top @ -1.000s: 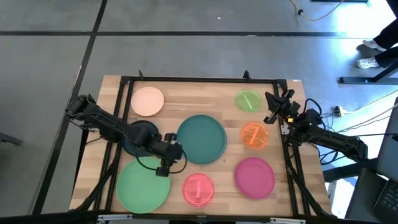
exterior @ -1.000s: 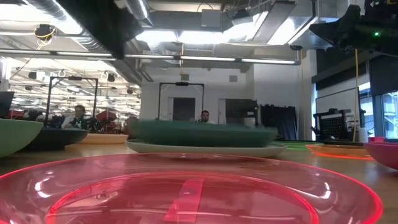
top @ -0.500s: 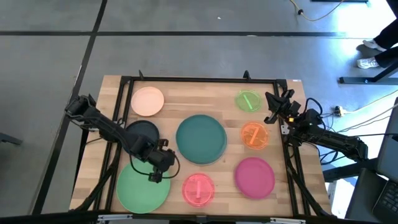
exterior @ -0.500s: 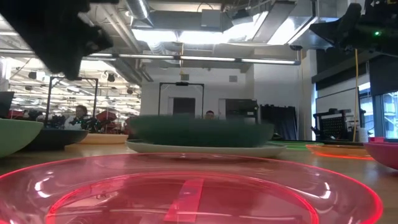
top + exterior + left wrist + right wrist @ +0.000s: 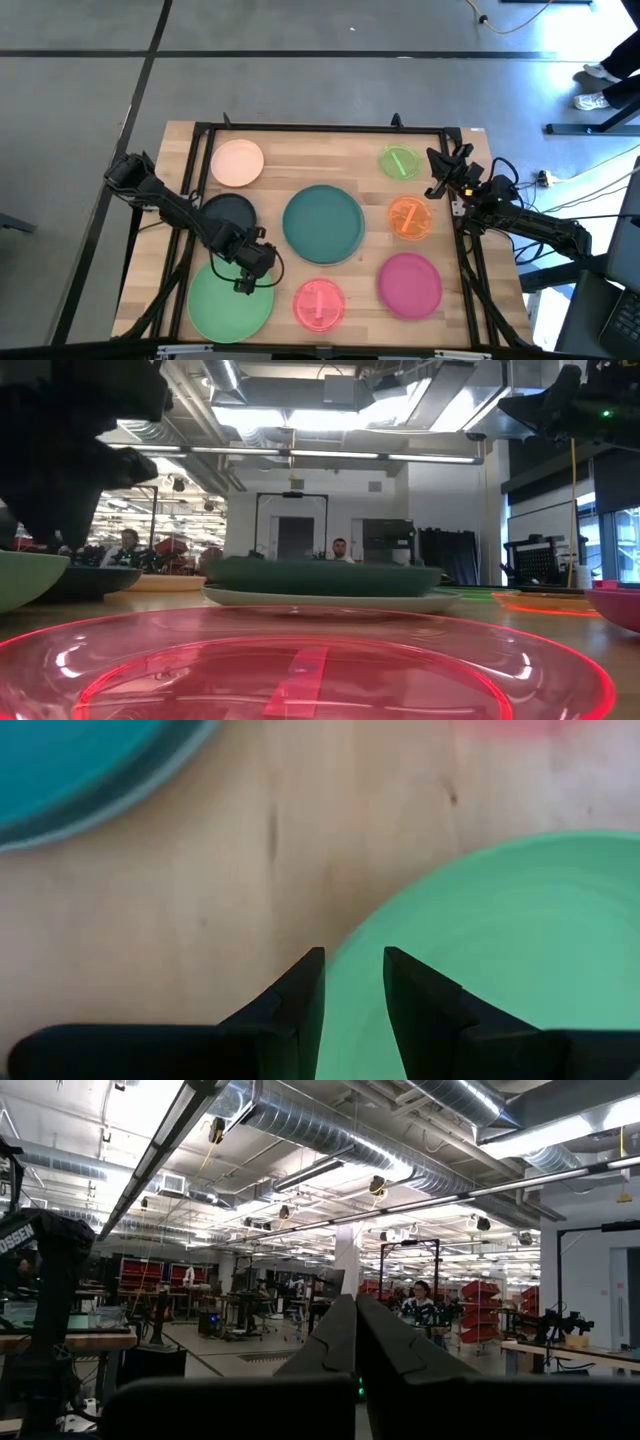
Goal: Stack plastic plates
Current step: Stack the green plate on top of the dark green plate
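Several plates lie flat on the wooden table: peach [image 5: 237, 162], dark [image 5: 226, 210], small green [image 5: 400, 161], orange [image 5: 409, 217], magenta [image 5: 409, 283], pink [image 5: 319, 304] and large green [image 5: 225, 300]. The teal plate [image 5: 323, 223] sits on a paler plate [image 5: 330, 600]. My left gripper [image 5: 244, 283] is open and points down over the large green plate's rim [image 5: 350, 935] on the side nearest the teal plate. That rim runs under the gap between the fingers. My right gripper [image 5: 437, 165] waits shut by the table's right edge. My left gripper points down over the large green plate's rim [image 5: 345, 942], one finger [image 5: 305, 990] over bare wood and the other [image 5: 405, 990] over the plate. Neither finger touches the plate, which lies flat on the table.
A black metal frame [image 5: 320, 128] runs around the table's edges. Bare wood [image 5: 310, 160] shows between the peach and small green plates. In the low view the pink plate [image 5: 300, 670] fills the foreground. People sit in the room beyond the table.
My left gripper has moved from beside the teal plate toward the table's near-left corner, ending over the large green plate's rim. In the low view its arm has come lower at the left.
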Controlling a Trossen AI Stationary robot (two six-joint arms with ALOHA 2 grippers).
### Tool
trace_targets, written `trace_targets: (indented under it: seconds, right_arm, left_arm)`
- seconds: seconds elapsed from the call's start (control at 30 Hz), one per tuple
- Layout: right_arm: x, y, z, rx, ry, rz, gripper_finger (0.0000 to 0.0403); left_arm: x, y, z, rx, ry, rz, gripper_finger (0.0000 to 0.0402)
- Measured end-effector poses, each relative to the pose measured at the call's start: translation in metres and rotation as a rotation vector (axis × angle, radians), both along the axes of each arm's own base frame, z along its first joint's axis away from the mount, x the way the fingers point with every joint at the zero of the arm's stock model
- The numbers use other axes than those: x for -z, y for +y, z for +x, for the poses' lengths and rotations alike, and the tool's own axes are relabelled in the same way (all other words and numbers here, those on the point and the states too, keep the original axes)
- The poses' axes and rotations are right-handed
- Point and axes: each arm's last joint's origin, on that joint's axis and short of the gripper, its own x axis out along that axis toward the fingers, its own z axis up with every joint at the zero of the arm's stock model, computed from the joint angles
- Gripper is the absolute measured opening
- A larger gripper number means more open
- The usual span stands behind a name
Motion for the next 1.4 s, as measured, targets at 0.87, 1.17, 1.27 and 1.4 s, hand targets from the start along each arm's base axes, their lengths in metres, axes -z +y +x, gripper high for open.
trace_targets:
  seconds: [0.87,1.17,1.27,1.4]
  right_arm:
    - [0.001,0.000,0.000,0.000,0.008,0.003,0.0002]
    - [0.001,0.000,0.000,0.000,0.008,0.003,0.0002]
    - [0.001,0.000,0.000,0.000,0.008,0.003,0.0002]
    - [0.001,0.000,0.000,0.000,0.008,0.003,0.0002]
  left_arm:
    - [0.001,0.002,0.001,0.036,-0.037,0.069,0.0098]
    - [0.003,0.006,-0.001,0.070,-0.037,0.150,0.0098]
    - [0.013,0.010,-0.007,0.069,0.005,0.155,0.0098]
    - [0.025,0.014,-0.012,0.066,0.036,0.084,0.0098]
